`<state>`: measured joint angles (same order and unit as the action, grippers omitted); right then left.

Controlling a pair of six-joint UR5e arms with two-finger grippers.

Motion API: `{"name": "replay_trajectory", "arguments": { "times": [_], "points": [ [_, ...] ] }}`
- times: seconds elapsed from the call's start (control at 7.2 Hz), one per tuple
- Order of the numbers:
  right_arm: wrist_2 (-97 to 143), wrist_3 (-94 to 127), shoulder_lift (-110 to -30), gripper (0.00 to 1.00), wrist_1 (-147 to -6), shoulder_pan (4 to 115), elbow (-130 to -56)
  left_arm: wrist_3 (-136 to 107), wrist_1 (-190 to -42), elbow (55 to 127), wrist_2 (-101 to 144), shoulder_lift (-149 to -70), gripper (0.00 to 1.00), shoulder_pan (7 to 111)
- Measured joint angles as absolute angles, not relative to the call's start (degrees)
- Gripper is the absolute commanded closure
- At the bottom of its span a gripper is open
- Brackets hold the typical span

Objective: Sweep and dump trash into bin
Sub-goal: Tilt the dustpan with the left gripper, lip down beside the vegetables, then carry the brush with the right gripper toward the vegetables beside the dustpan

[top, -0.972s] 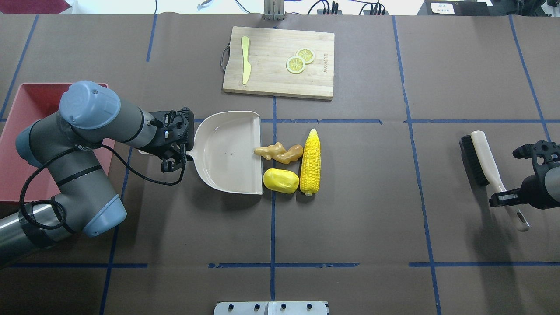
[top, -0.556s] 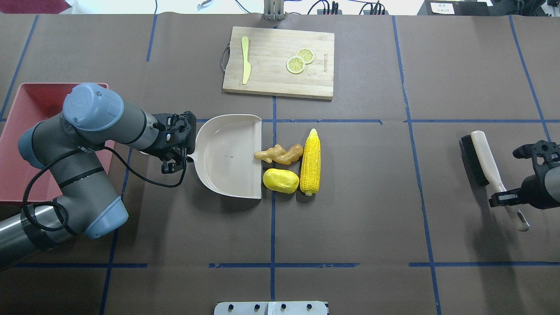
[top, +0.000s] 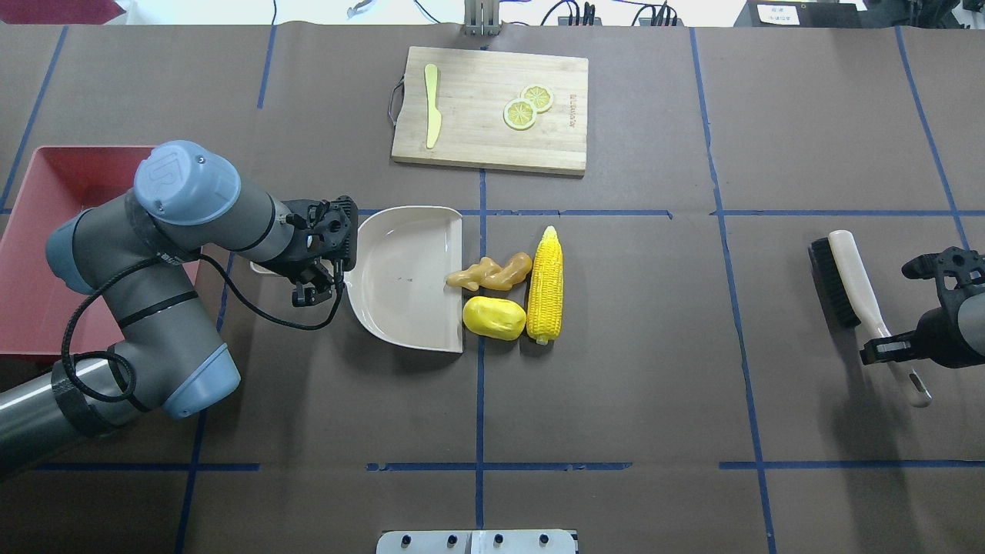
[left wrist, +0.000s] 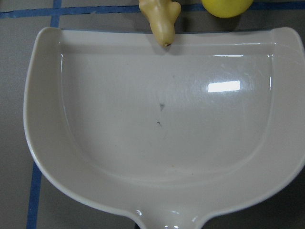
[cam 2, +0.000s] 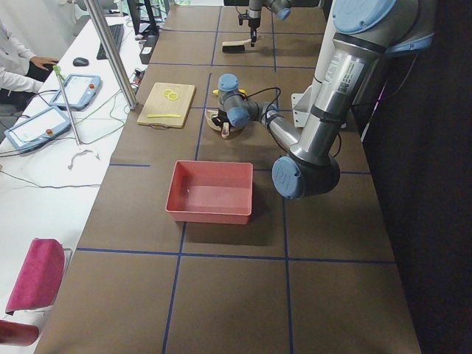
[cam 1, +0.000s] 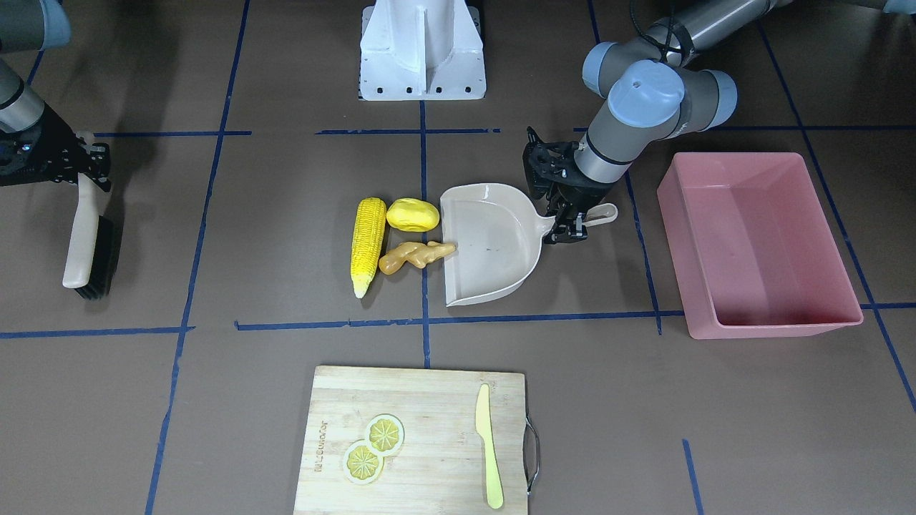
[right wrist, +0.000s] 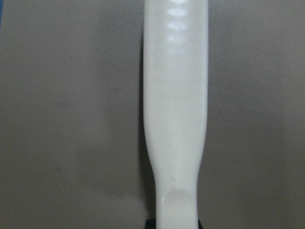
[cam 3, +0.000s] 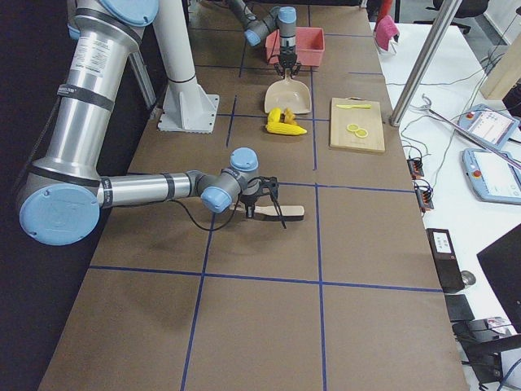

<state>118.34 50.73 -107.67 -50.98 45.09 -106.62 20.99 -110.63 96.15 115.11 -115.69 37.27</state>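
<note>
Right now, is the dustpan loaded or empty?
Empty: dustpan floor bare; only the ginger root tip crosses its lip; potato lump and corn cob lie outside.

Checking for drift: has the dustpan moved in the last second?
Yes. In the overhead view the dustpan has slid toward the robot, away from the cutting board; its far corner now barely crosses the blue tape line.

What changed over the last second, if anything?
The left gripper, jaws on the dustpan handle, slid the pan slightly toward the robot. The corn, potato, ginger, brush and right gripper stayed put.
</note>
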Motion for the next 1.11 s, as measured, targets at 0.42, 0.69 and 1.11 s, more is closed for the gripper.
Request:
{"name": "replay_trajectory", "arguments": {
  "times": [0.42,0.69,1.11],
  "points": [
    [118.38,52.02,-107.19,1.0,-51.22,44.95,-106.91,20.6,-109.31,96.15,115.05,-116.6,0.99,36.2],
    [119.01,56.77,-104.13,1.0,-53.47,44.06,-108.23,20.47,-109.26,96.14,115.01,-116.64,0.99,35.88],
    [119.08,62.42,-96.11,1.0,-64.84,40.14,-113.48,20.45,-109.19,96.07,114.97,-116.58,0.99,35.72]
  ]
}}
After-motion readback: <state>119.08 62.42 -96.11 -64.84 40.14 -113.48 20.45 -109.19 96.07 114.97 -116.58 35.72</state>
